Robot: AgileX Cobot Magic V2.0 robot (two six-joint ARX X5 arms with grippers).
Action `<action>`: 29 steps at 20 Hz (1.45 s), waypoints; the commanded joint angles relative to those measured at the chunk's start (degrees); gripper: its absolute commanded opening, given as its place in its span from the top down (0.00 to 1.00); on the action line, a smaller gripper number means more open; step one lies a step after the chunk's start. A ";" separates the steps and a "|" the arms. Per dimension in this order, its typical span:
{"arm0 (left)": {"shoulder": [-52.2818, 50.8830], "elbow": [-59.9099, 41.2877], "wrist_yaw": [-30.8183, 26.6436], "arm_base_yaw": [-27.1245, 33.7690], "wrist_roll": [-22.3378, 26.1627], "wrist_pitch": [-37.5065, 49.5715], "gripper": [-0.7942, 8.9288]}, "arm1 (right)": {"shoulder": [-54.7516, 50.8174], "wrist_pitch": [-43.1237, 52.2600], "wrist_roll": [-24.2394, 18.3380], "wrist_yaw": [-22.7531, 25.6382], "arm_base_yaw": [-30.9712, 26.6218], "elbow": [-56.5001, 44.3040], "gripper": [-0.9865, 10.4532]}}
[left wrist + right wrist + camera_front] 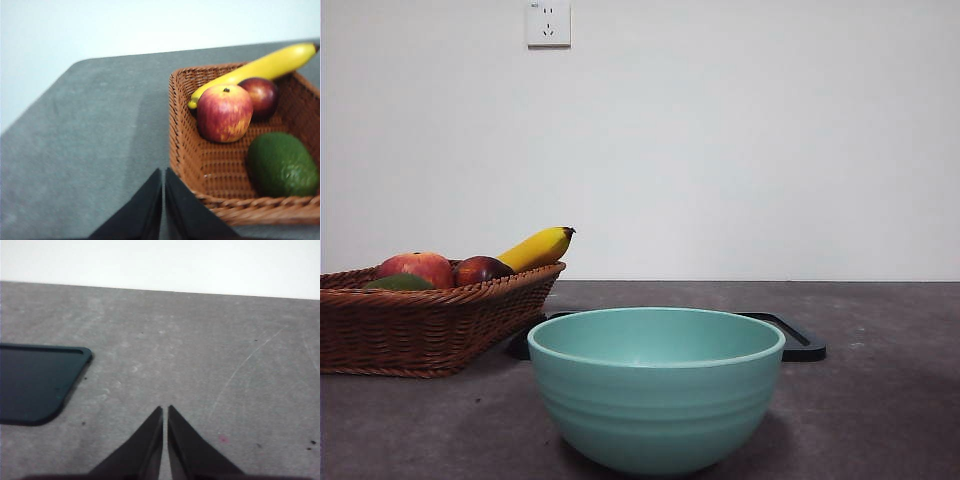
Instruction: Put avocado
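The dark green avocado lies in a brown wicker basket, beside two red apples and in front of a yellow banana. In the front view only its top shows over the basket rim at the left. My left gripper is shut and empty, hovering above the table just outside the basket's near corner. My right gripper is shut and empty over bare grey table. Neither gripper shows in the front view.
A teal bowl stands front and centre. A black tray lies behind it, and its corner shows in the right wrist view. Two red apples and a banana share the basket.
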 commanded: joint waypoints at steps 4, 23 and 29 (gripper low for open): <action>-0.11 -1.14 0.04 0.11 -23.26 -0.31 0.91 | -0.04 0.61 7.48 -0.96 -0.07 -0.22 0.91; 3.32 11.69 5.53 0.11 -31.41 -11.23 0.91 | 4.22 -9.57 17.20 -2.82 -0.07 14.12 0.91; 10.91 21.03 10.34 0.11 -27.47 -17.77 0.91 | 12.85 -15.43 15.32 -8.22 -0.04 24.72 0.91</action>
